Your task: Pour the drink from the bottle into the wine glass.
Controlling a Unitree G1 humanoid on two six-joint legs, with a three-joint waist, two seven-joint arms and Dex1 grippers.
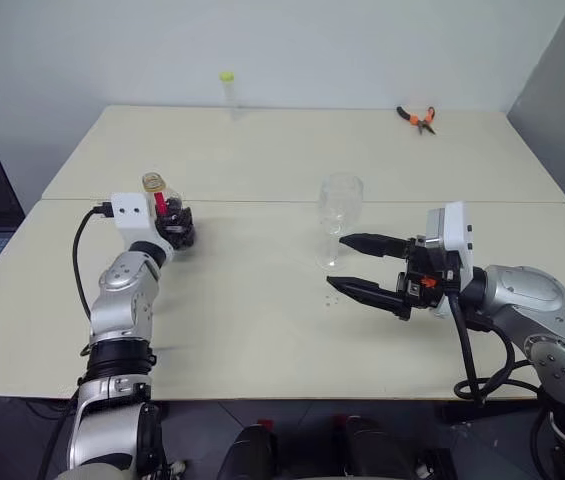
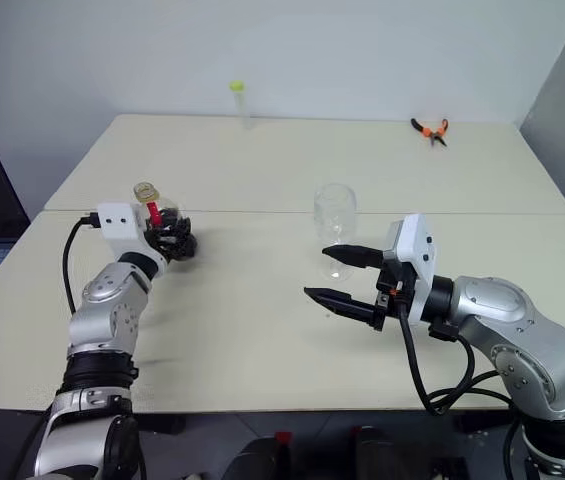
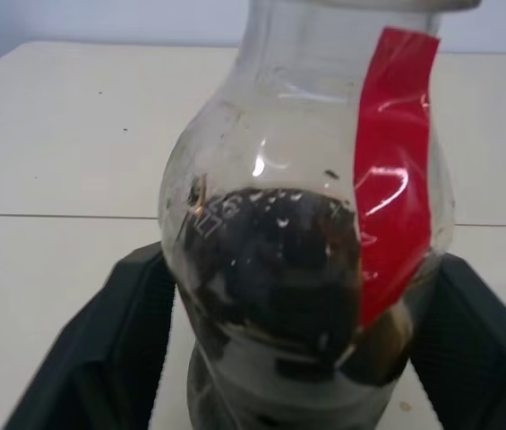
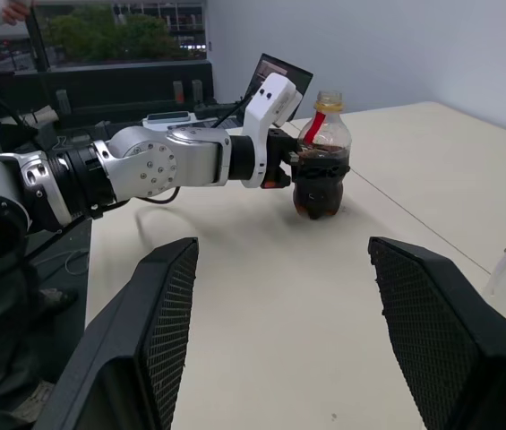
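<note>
From the head views, your left hand (image 1: pixel 178 229) sat around the bottle (image 1: pixel 165 209), which stood upright on the counter (image 1: pixel 262 330) toward its left edge; whether the fingers had clamped or only flanked it I could not tell. The wine glass (image 1: pixel 339 218) stood near the counter's middle, and your right hand (image 1: pixel 360 266) hung just beside it, fingers apart and empty. Pliers (image 1: pixel 417 117) and a thin tube (image 1: pixel 228 92) lay by the far edge, well apart from everything.

In the left wrist view, the black fingers (image 3: pixel 100 349) bracketed the bottle's lower belly, where the dark drink (image 3: pixel 270 269) sat.

In the right wrist view, the bottle looked about half full.

You'd likely find that thin plastic light, squashy and slick, so grip low; the glass seems fragile and tippy. Open counter lay between them for the carry
</note>
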